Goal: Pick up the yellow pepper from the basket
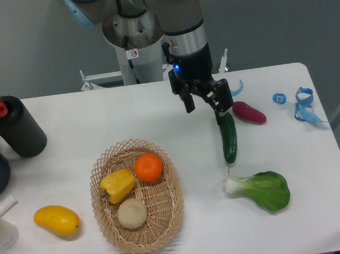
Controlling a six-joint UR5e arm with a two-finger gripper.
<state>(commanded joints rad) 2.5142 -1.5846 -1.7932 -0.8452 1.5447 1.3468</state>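
White tabletop under a grey wall held the basket with the yellow pepper at lower centre, the claw open above.

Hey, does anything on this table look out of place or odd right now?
One thing: the claw hangs open by the cucumber, well right of the basket, though the yellow pepper sits untouched inside it beside the orange. Nothing looks spilled or damaged.
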